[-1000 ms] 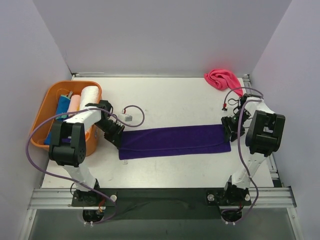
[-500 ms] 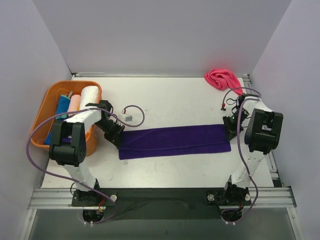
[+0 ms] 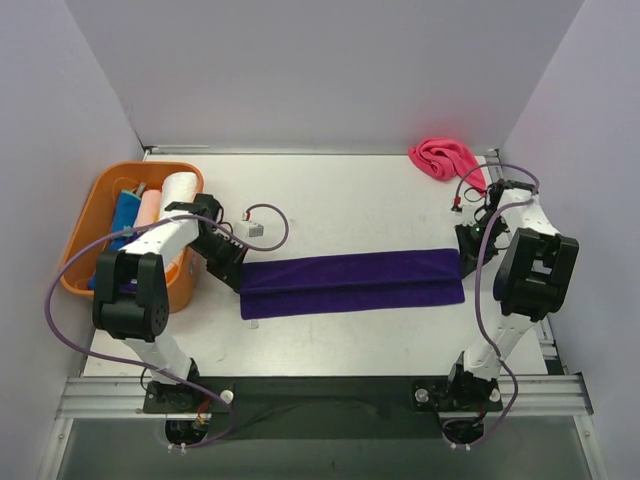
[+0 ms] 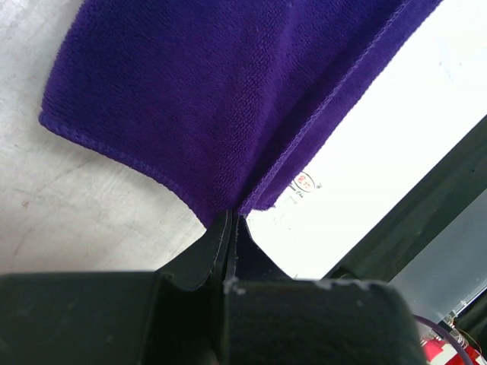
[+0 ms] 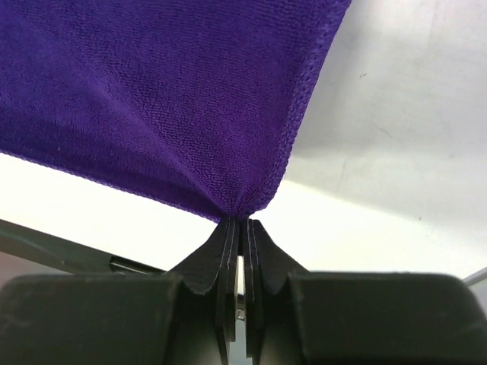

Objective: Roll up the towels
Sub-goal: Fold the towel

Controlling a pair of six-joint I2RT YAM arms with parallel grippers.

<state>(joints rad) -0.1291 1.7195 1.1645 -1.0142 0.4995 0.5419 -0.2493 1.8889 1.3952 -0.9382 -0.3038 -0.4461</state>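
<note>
Left gripper (image 4: 230, 222) clamped tight on left-end corner of purple towel (image 3: 350, 282). Right gripper (image 5: 240, 223) pinched shut on right-end corner. Towel stretched between them over table (image 3: 340, 200).

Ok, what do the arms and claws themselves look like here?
The left arm and right arm have white links and chunky black joint housings, each trailed by a loose purple cable. The left claw and right claw are matte black with thin flat fingers.
</note>
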